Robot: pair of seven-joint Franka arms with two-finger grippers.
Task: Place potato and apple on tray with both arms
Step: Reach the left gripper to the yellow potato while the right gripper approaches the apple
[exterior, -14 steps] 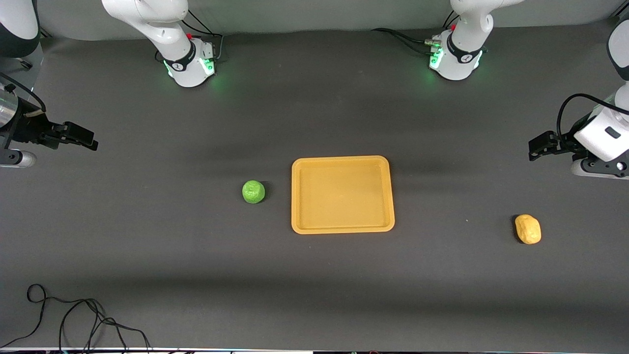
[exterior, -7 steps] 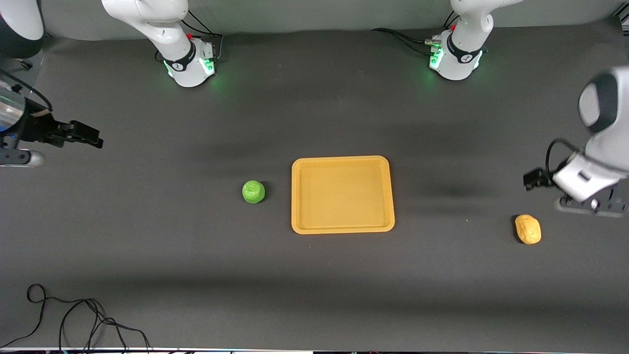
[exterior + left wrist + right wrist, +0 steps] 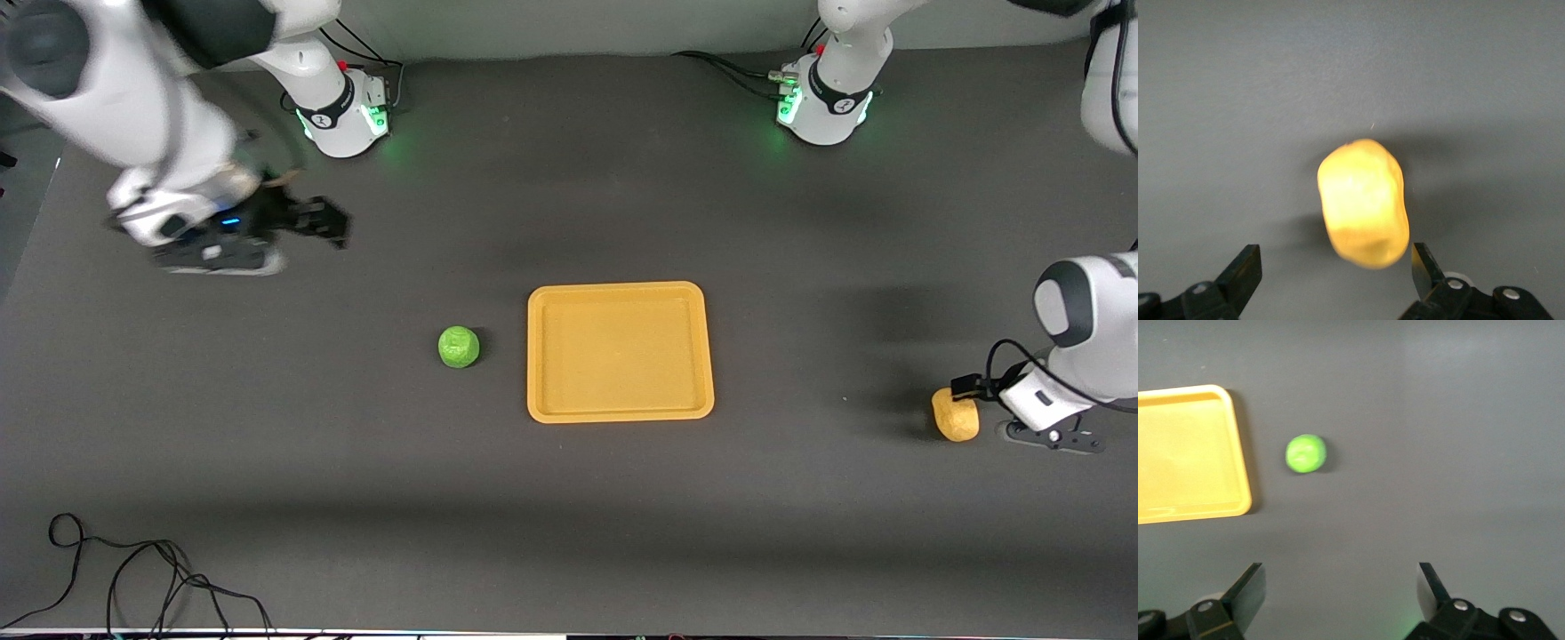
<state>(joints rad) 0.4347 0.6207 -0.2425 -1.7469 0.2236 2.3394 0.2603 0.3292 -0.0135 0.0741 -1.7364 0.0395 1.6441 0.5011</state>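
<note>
The orange-yellow tray (image 3: 620,287) lies mid-table, with nothing on it. The green apple (image 3: 459,346) sits on the table beside it, toward the right arm's end. The yellow-tan potato (image 3: 955,416) lies toward the left arm's end. My left gripper (image 3: 967,388) is low at the potato and open. In the left wrist view the potato (image 3: 1363,203) has its end between the spread fingertips of this gripper (image 3: 1336,270), close to one of them. My right gripper (image 3: 327,222) is open and empty, up over bare table. Its wrist view shows the gripper (image 3: 1340,587), the apple (image 3: 1305,453) and the tray's rim (image 3: 1239,463).
The two green-lit arm bases (image 3: 342,116) (image 3: 822,107) stand along the table edge farthest from the front camera. A loose black cable (image 3: 133,578) lies at the near corner at the right arm's end.
My left gripper has come down from above the table's end to the potato. My right arm has swung in from the table's end toward the middle, closer to the apple.
</note>
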